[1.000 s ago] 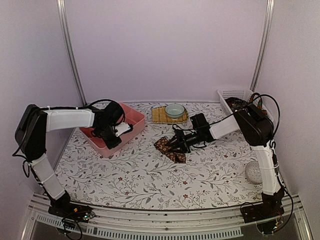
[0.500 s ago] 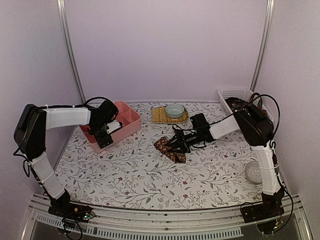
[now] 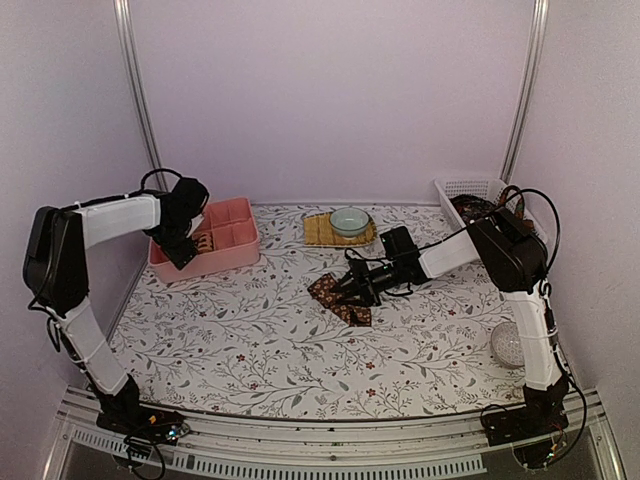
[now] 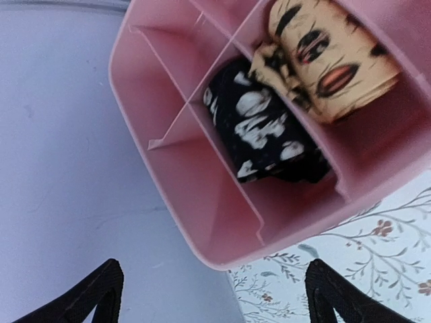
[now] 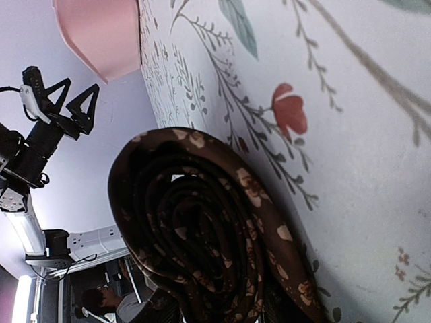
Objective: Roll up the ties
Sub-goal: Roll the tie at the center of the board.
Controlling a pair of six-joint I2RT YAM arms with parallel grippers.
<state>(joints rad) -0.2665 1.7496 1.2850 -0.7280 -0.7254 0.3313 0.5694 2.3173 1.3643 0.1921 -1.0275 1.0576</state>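
A dark brown tie (image 3: 335, 295) with light specks lies mid-table, partly coiled. In the right wrist view its coil (image 5: 202, 229) fills the lower middle and hides the fingers. My right gripper (image 3: 358, 284) is shut on that roll, low on the tablecloth. A pink divided box (image 3: 225, 225) stands at the back left. Inside it are a black tie roll with white blotches (image 4: 266, 131) and a cream patterned roll (image 4: 330, 57), in neighbouring compartments. My left gripper (image 4: 215, 303) hangs open above the box's corner (image 4: 209, 202), holding nothing; in the top view it (image 3: 180, 238) is at the box's left side.
A yellowish woven mat (image 3: 322, 234) with a pale green bowl (image 3: 349, 220) lies at the back centre. A white basket (image 3: 468, 192) sits at the back right, a speckled ball (image 3: 507, 342) near the right arm's base. The left wall runs close behind the box.
My left gripper has opened and pulled back to the left. The pink box has shifted left and turned squarer. The right arm and brown tie have not moved.
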